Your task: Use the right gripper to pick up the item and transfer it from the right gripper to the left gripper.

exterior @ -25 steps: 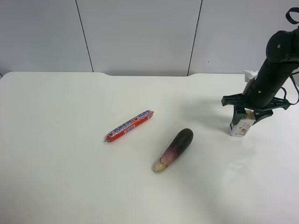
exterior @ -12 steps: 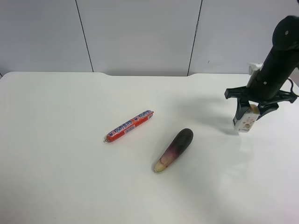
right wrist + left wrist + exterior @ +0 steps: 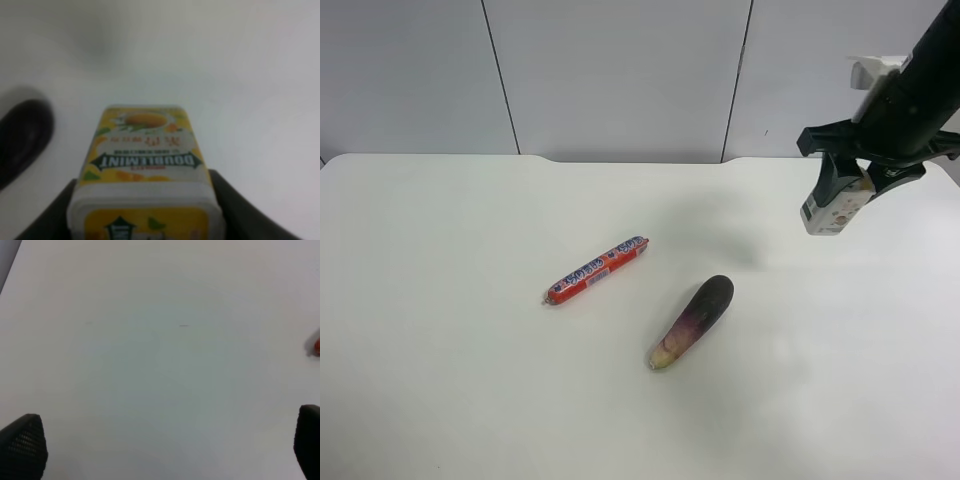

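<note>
— What lies nearest on the counter (image 3: 440, 380)?

— The eggplant (image 3: 692, 321). It lies slantwise, with its pale end toward the camera and its dark end away. A little beyond it, toward the high view's left, is the sausage (image 3: 598, 269), red with blue-and-white print and also slantwise. The two are near each other but not touching.

— And the carton (image 3: 832, 212)?

— Farther back, at the high view's right, well apart from both. The right hand (image 3: 848, 190) is clamped on it, one black finger on each side. It grips the upper part, so the lower end juts out below. The carton is held up off the counter and tilted a little.

— What does the right wrist camera add?

— The carton (image 3: 145, 165) fills the middle of its picture. It shows a yellow fruit picture and a dark green band reading DOUBLEMINT, and a dark finger (image 3: 67, 202) presses each side. Beyond it a dark rounded shape lies on the counter, too blurred to name.

— The left hand (image 3: 165, 445)?

— It is out of the high view. In its own camera the black fingertips (image 3: 22, 447) stand wide apart, with only white counter showing between them. A red speck sits farther off at the picture's edge, too small to tell.

— And behind it all?

— A grey panelled wall (image 3: 620, 70).
</note>
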You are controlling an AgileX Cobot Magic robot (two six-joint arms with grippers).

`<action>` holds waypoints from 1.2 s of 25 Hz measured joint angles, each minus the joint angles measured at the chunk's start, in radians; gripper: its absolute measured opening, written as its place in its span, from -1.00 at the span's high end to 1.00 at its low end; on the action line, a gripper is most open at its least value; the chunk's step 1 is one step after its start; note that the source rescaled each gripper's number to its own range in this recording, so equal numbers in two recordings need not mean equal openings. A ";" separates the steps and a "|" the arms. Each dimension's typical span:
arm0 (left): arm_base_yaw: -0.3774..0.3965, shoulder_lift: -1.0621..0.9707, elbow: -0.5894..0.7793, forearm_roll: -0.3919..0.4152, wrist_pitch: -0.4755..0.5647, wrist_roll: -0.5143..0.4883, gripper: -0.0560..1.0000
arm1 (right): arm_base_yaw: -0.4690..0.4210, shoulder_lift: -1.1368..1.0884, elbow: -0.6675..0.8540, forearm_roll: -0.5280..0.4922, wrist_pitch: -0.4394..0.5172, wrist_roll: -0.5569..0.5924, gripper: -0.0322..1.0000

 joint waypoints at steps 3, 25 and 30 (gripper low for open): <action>0.000 0.000 0.000 0.000 0.000 0.000 -1.00 | 0.067 -0.039 -0.002 0.004 0.006 -0.006 0.94; 0.000 0.072 -0.020 -0.176 0.013 0.149 -1.00 | 0.372 -0.097 -0.003 0.550 -0.054 -0.501 0.94; -0.038 0.193 -0.074 -0.327 0.038 0.315 -1.00 | 0.410 -0.097 -0.003 0.598 -0.056 -0.539 0.94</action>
